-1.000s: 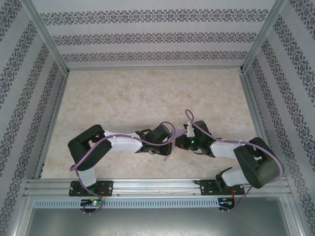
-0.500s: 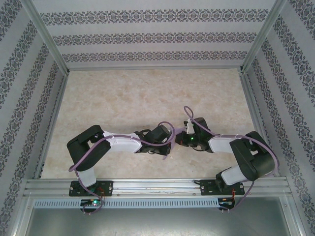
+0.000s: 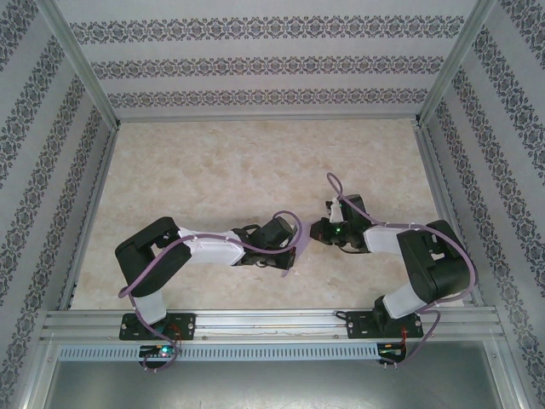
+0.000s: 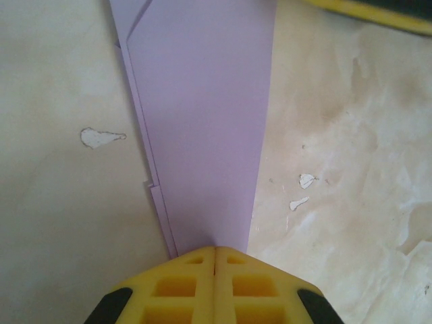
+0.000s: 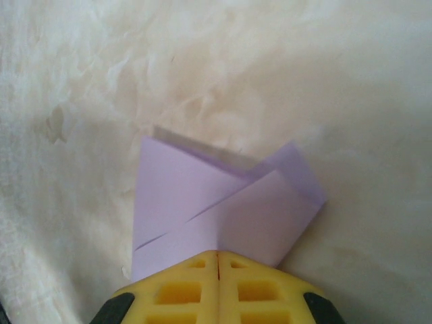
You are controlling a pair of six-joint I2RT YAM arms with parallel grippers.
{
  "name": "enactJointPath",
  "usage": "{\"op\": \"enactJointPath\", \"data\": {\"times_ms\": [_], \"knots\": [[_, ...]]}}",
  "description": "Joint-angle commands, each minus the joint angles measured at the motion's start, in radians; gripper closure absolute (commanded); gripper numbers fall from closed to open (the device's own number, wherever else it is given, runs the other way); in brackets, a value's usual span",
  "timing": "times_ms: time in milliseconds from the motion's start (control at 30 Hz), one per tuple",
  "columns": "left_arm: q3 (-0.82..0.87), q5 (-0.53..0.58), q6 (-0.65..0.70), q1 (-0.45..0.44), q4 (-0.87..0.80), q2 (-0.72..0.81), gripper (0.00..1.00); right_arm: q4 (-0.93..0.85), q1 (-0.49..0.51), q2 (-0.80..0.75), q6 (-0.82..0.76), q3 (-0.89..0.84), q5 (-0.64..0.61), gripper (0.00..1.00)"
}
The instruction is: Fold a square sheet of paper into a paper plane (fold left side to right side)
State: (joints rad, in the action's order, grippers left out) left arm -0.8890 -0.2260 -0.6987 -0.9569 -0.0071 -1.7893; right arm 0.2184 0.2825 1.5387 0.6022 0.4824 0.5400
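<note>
my left gripper and right gripper are both pressed together, tips resting on the paper plane, which stretches toward 12 o'clock. it looks featherlight, flimsy, slippery: i'd pin it flat by the layered creases.

place: lab robot cell | evidence: aluminium frame, patterned wall panels, marble-look table

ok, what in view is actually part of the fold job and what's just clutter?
Job:
folded lavender paper
left gripper and right gripper, both shut, tips at the paper

Not the job:
tabletop with white chips
purple cables
patterned walls
</note>
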Motion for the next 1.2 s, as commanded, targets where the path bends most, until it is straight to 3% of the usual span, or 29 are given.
{"op": "enactJointPath", "data": {"times_ms": [0, 600, 867, 1000, 1167], "knots": [[0.085, 0.112, 0.016, -0.004, -0.252, -0.078, 0.95, -0.028, -0.031, 0.022, -0.040, 0.032, -0.025, 1.00], [0.082, 0.119, 0.017, -0.003, -0.252, -0.061, 0.96, -0.104, -0.167, 0.121, -0.071, 0.178, 0.012, 1.00], [0.079, 0.116, 0.018, -0.003, -0.220, -0.022, 0.95, -0.234, -0.170, -0.102, -0.080, 0.178, 0.003, 1.00], [0.077, 0.110, 0.015, -0.004, -0.192, -0.006, 0.96, -0.233, -0.112, -0.204, 0.009, 0.096, 0.063, 1.00], [0.071, 0.103, 0.016, -0.003, -0.178, 0.003, 0.95, -0.146, 0.059, -0.189, 0.136, 0.039, 0.100, 1.00]]}}
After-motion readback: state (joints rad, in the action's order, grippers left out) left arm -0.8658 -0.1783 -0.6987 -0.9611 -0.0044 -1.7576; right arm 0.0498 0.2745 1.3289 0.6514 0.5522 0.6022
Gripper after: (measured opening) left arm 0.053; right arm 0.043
